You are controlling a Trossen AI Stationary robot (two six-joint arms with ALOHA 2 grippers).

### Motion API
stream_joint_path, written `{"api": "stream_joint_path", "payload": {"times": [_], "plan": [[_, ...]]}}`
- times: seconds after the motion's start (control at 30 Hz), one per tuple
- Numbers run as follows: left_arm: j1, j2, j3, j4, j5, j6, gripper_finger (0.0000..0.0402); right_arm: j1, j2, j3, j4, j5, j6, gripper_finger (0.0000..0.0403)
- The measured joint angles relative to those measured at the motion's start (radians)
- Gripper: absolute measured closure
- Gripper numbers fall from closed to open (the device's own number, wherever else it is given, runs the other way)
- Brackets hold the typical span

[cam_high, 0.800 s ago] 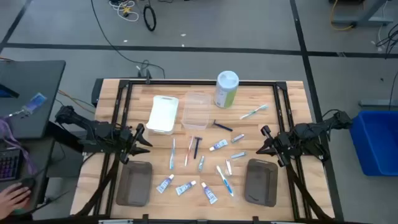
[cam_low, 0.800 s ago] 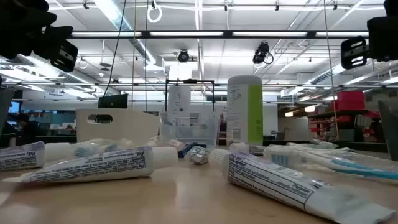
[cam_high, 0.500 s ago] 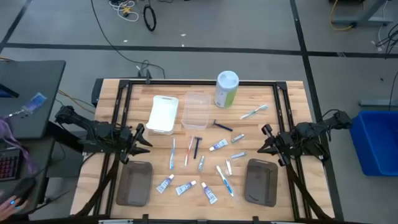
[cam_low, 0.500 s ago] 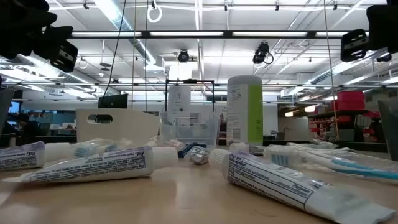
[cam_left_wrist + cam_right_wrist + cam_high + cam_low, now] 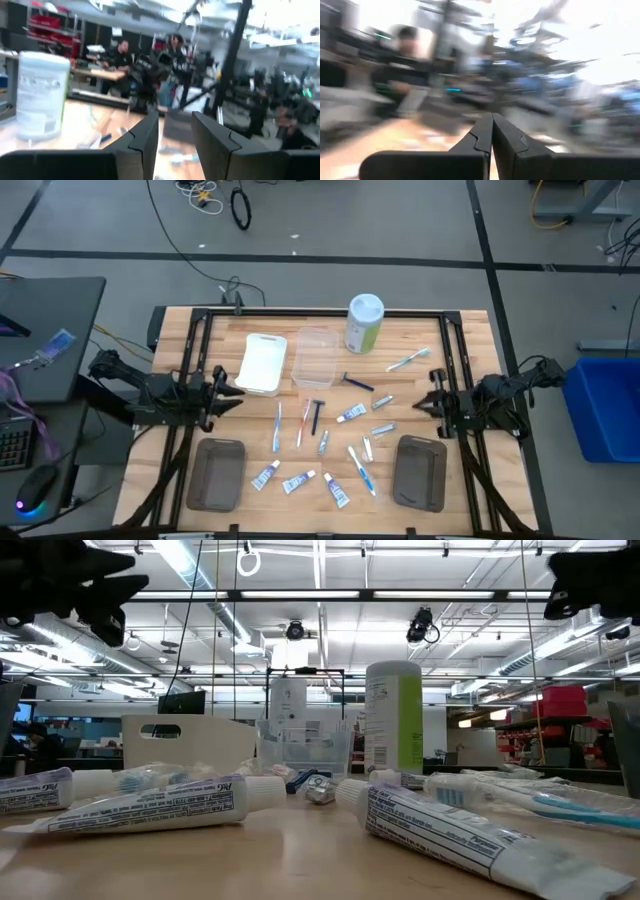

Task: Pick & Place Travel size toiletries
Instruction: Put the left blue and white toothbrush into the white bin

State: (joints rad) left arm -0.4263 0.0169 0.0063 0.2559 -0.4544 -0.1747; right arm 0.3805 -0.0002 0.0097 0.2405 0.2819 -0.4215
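The travel size toiletries lie loose on the middle of the wooden table: white tubes with blue print and white caps, slim toothbrushes, dark blue razors and small silvery tubes. In the low view, two tubes lie flat in front. My left gripper hovers open over the table's left side, pointing toward the items, with nothing between its fingers. My right gripper hovers shut over the right side, also pointing at them.
A white tray and a clear tray stand behind the items, beside a tall green-and-white canister. Two grey trays sit near the front edge. People show in the room beyond the table.
Both grippers have risen and tipped up toward level, their tips shifting a little toward the far edge. The items on the table have not moved.
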Motion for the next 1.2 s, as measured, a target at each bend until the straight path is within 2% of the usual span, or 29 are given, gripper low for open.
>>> {"api": "stream_joint_path", "payload": {"times": [0.1,0.23,0.37,0.6,0.87,1.07,1.13,1.2], "plan": [[0.000,0.001,0.000,0.092,-0.074,-0.038,0.0276,-0.001,0.000,0.000,0.086,0.243,-0.084,0.0389],[0.000,0.027,0.010,0.122,-0.154,-0.055,0.0276,0.000,0.000,0.000,0.127,0.497,0.023,0.0389],[0.001,0.094,0.054,0.134,-0.222,-0.047,0.0276,0.000,0.000,0.000,0.120,0.643,0.120,0.0389],[0.002,0.295,0.141,0.125,-0.269,-0.032,0.0276,0.000,0.000,0.000,0.117,0.654,0.125,0.0389],[0.002,0.596,0.272,0.075,-0.317,-0.094,0.0276,0.000,0.001,0.000,0.059,0.633,0.152,0.0388],[0.003,0.794,0.469,-0.240,-0.302,-0.249,0.0276,0.000,0.001,0.000,-0.001,0.605,0.208,0.0365],[0.013,0.853,0.539,-0.361,-0.258,-0.337,0.0276,-0.001,0.001,0.000,-0.013,0.555,0.251,0.0350],[0.028,0.911,0.601,-0.469,-0.199,-0.422,0.0276,-0.003,0.002,0.000,-0.013,0.463,0.282,0.0333]]}}
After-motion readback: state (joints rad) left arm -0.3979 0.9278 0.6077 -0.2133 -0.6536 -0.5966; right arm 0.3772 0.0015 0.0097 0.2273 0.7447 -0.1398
